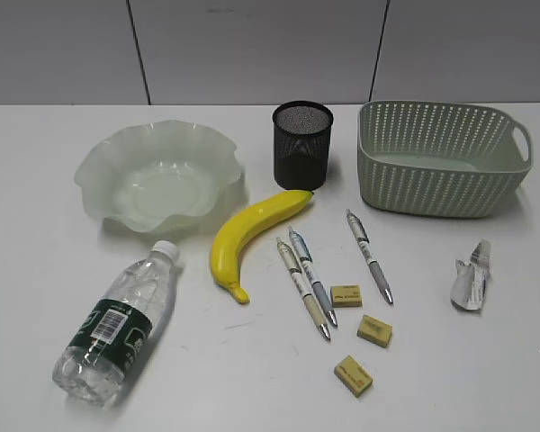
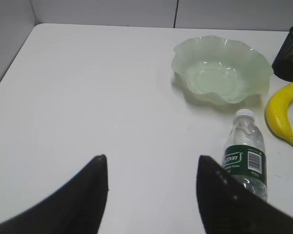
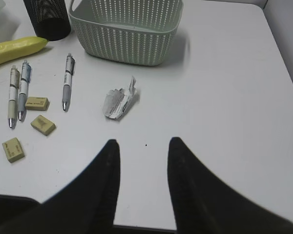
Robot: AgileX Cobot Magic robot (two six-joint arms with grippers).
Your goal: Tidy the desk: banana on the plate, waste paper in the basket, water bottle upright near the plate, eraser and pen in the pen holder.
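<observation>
nothing is put away yet: your left gripper [image 2: 151,195] and right gripper [image 3: 140,180] hang wide apart and empty, so the banana [image 1: 246,239] lies beside the plate [image 1: 99,171].

Bare white tabletop [image 1: 36,297] lies open at far left and near right, while three pens [image 1: 308,281] and three tan erasers [image 1: 374,330] crowd the middle, between the lying clear plastic bottle [image 1: 117,324] and crumpled silvery paper [image 1: 471,276].
</observation>
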